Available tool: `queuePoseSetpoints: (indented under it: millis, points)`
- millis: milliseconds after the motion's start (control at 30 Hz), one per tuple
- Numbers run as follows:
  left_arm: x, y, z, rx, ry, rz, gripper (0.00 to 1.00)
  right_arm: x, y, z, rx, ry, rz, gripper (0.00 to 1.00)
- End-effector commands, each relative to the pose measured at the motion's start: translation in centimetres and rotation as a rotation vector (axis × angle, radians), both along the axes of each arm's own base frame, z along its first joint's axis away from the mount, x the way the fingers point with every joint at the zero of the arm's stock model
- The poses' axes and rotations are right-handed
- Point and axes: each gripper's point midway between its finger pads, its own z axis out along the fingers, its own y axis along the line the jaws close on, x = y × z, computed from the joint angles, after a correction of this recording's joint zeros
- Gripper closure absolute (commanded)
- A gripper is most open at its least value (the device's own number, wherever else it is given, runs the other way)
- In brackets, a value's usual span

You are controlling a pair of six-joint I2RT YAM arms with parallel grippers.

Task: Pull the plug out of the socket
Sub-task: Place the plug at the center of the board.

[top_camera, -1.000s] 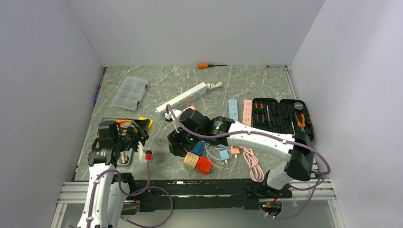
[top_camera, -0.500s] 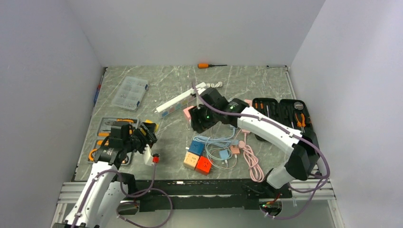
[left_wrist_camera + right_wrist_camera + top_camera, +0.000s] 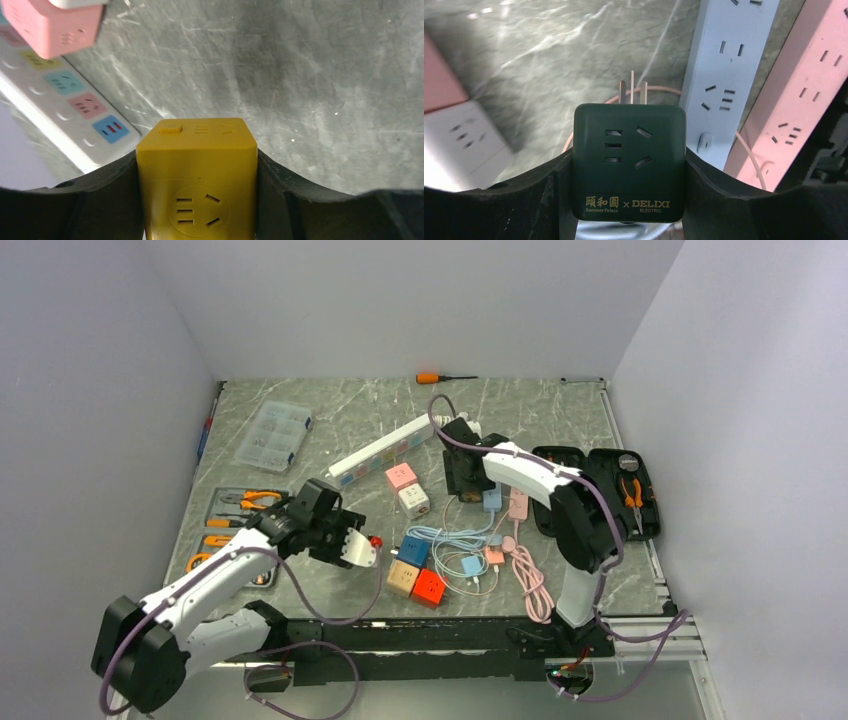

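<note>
Separation looks done: my right gripper (image 3: 629, 172) has swung from the cube cluster (image 3: 415, 575) to above the blue strip (image 3: 724, 75), clamped on the green plug (image 3: 629, 130), prongs (image 3: 631, 92) bare. My left gripper (image 3: 197, 197), now nearer centre, clutches the yellow socket cube (image 3: 197, 145).

Plain pale walls (image 3: 400, 300) enclose a grey marbled table (image 3: 540, 410) on three sides.

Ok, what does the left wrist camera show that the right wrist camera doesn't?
Only the left wrist view: a yellow socket cube held in the left gripper, and the white power strip. Only the right wrist view: a dark green plug cube with bare prongs, held in the right gripper, plus a blue power strip, a pink power strip and a white cube. Both: the grey marbled table.
</note>
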Motion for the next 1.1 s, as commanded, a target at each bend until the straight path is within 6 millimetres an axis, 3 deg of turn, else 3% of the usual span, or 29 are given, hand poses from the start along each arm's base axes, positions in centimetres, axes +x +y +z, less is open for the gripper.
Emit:
queuePoseSetpoints:
  millis: [0, 200, 367, 433, 533, 600, 633, 733, 800, 900, 1067]
  points:
    - [0.9, 0.5, 0.2, 0.005, 0.088, 0.224, 1.0, 2.7, 0.2, -0.7, -0.006, -0.073, -0.083, 1.0]
    - [1.2, 1.1, -2.9, 0.039, 0.121, 0.301, 1.0, 2.6, 0.2, -3.3, -0.007, -0.055, -0.099, 0.98]
    - [0.1, 2.3, -5.2, 0.078, 0.163, 0.348, 1.0, 2.0, 0.3, -4.0, 0.022, -0.056, -0.096, 0.77]
    - [-0.2, 2.0, -5.4, 0.054, 0.171, 0.349, 1.0, 1.7, 0.3, -4.0, 0.035, -0.059, -0.099, 0.65]
    - [-0.5, 1.9, -5.9, 0.031, 0.18, 0.364, 0.98, 1.2, 0.4, -3.5, 0.053, -0.067, -0.091, 0.22]
    - [-0.8, 2.0, -6.3, 0.025, 0.185, 0.367, 0.95, 0.8, 0.4, -2.9, 0.054, -0.059, -0.082, 0.05]
    - [-0.9, 2.1, -6.6, 0.024, 0.18, 0.368, 0.93, 0.8, 0.3, -2.1, 0.05, -0.071, -0.076, 0.01]
    - [-0.8, 2.4, -7.2, 0.022, 0.156, 0.374, 0.88, 1.2, -0.2, 0.7, 0.036, -0.134, -0.075, 0.0]
    - [-1.0, 2.4, -7.4, 0.02, 0.168, 0.387, 0.77, 1.6, -0.2, 3.1, 0.048, -0.184, -0.075, 0.0]
    - [-1.6, 1.9, -7.2, -0.009, 0.215, 0.398, 0.47, 1.7, 0.8, 6.8, 0.098, -0.26, -0.046, 0.0]
    - [-2.7, 0.8, -6.0, -0.072, 0.26, 0.369, 0.02, 0.6, 4.9, 10.4, 0.148, -0.342, 0.087, 0.0]
